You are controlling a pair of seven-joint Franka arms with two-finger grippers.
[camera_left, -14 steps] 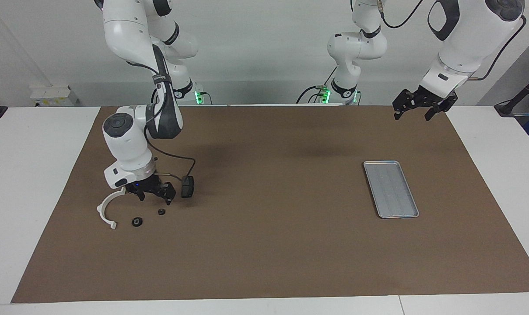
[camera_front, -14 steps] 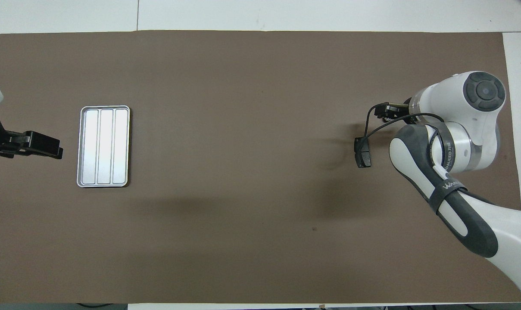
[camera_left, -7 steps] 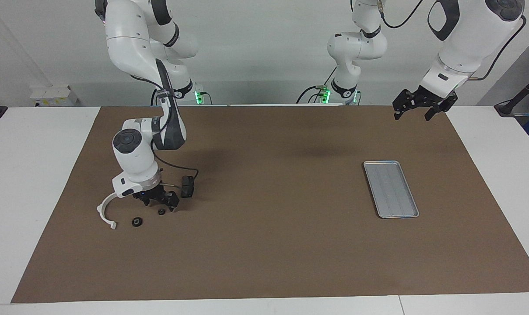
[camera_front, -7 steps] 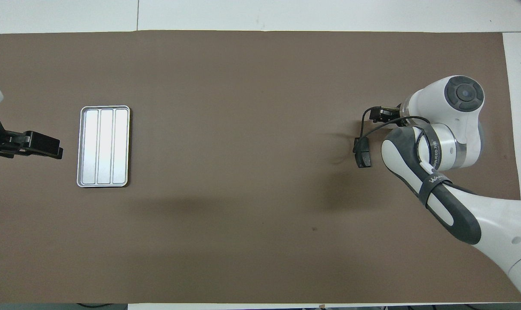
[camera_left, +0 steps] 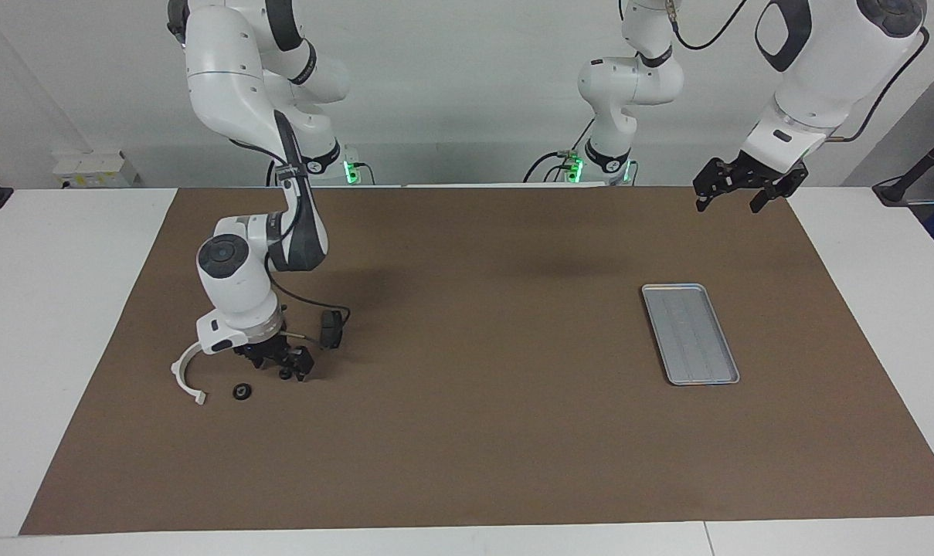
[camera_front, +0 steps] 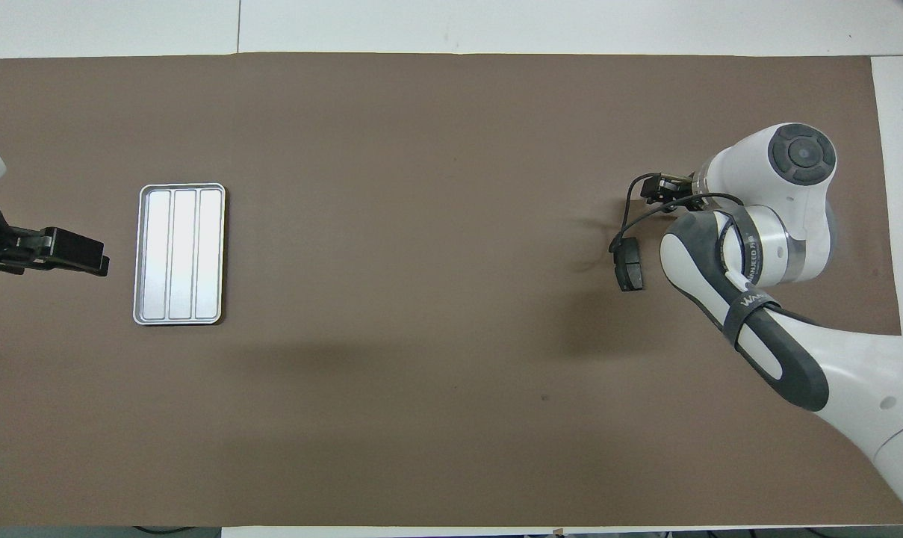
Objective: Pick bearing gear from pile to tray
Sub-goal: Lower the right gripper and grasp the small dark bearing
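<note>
In the facing view, lower left of frame, the right gripper [camera_left: 284,365] stands low with fingers spread wide around a small black gear [camera_left: 285,374]; a second black ring [camera_left: 241,392] and the white arc [camera_left: 185,374] lie beside it. The gear looks light, stiff and smooth, best pinched across its rim. The overhead view hides the pile under the arm; the tray [camera_front: 143,258] lies empty at mid-left, open mat between, the left gripper [camera_front: 85,258] waiting wide open beside it.

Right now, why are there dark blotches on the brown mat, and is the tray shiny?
Facing view: soft shadows lie on the brown mat beside the right gripper and nearer the robots than the tray. Overhead view: the tray glares bright white, and blurry arm shadows cross the mat.
</note>
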